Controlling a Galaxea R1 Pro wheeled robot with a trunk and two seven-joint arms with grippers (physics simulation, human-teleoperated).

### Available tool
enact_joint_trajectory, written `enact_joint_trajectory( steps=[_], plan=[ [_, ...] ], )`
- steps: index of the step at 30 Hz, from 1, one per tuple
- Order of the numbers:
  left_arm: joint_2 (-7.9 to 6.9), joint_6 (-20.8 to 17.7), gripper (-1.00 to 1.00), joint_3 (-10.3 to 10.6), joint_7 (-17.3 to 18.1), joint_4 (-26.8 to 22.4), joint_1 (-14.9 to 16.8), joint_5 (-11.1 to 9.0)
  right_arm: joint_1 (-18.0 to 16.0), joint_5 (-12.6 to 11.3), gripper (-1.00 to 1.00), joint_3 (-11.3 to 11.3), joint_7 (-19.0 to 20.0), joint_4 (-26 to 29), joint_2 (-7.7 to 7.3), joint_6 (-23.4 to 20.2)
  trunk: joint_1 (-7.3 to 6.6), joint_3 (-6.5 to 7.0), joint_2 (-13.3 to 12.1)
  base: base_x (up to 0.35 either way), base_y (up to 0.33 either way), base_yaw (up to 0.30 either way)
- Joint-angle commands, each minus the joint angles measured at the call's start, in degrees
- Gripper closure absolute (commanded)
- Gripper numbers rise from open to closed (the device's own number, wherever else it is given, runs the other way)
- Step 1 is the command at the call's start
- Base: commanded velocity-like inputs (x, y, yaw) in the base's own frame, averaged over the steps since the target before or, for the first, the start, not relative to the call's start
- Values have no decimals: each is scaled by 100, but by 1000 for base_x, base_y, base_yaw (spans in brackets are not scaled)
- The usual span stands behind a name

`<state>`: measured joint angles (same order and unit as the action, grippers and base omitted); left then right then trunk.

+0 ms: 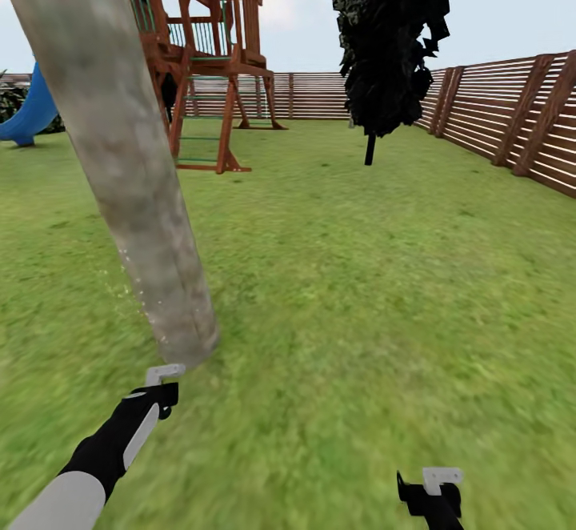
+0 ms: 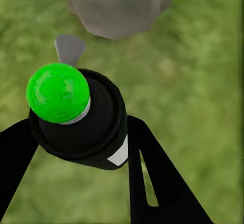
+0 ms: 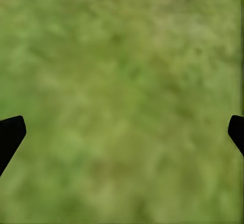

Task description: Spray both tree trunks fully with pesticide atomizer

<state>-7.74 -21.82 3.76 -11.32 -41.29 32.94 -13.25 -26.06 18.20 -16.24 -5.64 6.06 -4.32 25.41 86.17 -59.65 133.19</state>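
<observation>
Left wrist view: our left gripper (image 2: 81, 132) grips the pesticide atomizer (image 2: 76, 117), green cap up, grey nozzle toward the tree trunk (image 2: 118, 5) base just ahead. Right wrist view: right gripper (image 3: 122, 132) spread wide over bare grass (image 3: 122, 82). Head view adds open lawn rightward to the fence (image 1: 512, 126), conifer (image 1: 388, 42) and play tower (image 1: 204, 50) well beyond.

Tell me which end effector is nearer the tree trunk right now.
Left. The left end effector, holding the sprayer, sits just below the base of the tree trunk. The right end effector hangs open over bare grass, well off to the trunk's right.
</observation>
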Motion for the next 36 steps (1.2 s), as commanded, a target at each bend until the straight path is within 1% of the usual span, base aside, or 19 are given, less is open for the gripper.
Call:
enact_joint_trajectory(
  steps=[1, 10, 12, 17, 33, 36],
  plan=[
    [-9, -24, 100, 37, -54, -11, 2, -61, -4, 61, -100, -29, -31, -8, 1, 17, 1, -5, 2, 167, -232, 139],
    [-9, -24, 100, 38, -54, -11, 2, -61, -4, 61, -100, -29, -27, -9, 1, 17, 1, -5, 2, 149, -241, 267],
    [-9, -30, 100, 38, -54, -11, 2, -60, -4, 61, -100, -29, -26, -9, 1, 17, 1, -5, 2, 97, -261, 107],
    [-9, -31, 100, 38, -54, -11, 2, -60, -4, 61, -100, -29, -29, -9, 3, 17, 1, -5, 2, 16, -272, 32],
    [-9, -28, 100, 38, -54, -22, 2, -55, -4, 61, -100, -29, -25, -10, 9, 17, 1, -5, 2, 0, -275, 270],
    [-17, -46, 100, 46, -54, -193, 2, -59, -4, 54, -100, -35, -31, -8, 2, 22, 1, -5, 2, 0, -213, 203]
  ],
)
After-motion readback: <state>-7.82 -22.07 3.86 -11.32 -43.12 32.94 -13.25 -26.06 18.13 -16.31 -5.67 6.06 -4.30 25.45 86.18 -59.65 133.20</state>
